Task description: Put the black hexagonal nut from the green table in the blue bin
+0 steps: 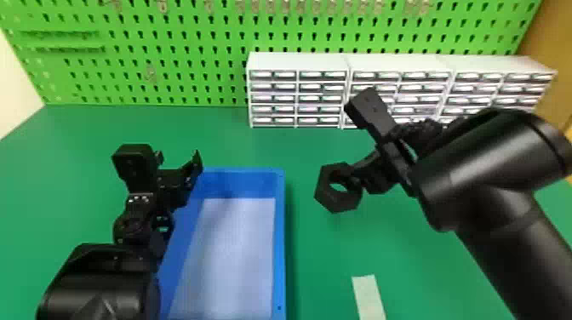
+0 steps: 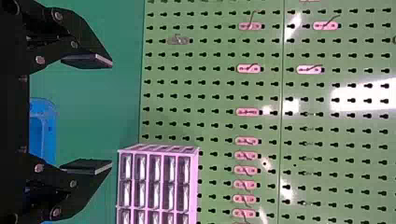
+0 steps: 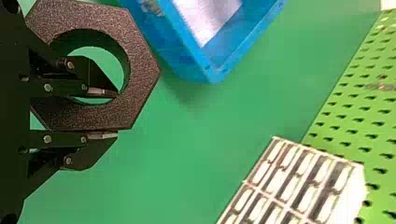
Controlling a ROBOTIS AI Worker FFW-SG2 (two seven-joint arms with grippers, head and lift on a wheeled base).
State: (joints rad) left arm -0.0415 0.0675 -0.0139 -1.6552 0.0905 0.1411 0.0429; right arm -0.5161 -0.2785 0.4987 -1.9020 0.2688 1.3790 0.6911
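In the head view my right gripper [image 1: 357, 174] is shut on one side of the black hexagonal nut [image 1: 329, 200], which hangs over the green table [image 1: 319, 272] to the right of the blue bin [image 1: 278, 238]. The right wrist view has one finger of the right gripper [image 3: 103, 114] through the hole of the nut [image 3: 142, 70] and the other against its outer edge. My left gripper [image 1: 178, 170] stands by the bin's far left corner; in the left wrist view the left gripper [image 2: 93, 113] is open, with nothing between its fingers.
White drawer cabinets [image 1: 298, 61] stand along the back of the table before a green pegboard [image 1: 178, 64]. White paper [image 1: 230, 255] lines the bin's floor. A pale strip [image 1: 369, 295] lies on the table at the front, right of the bin.
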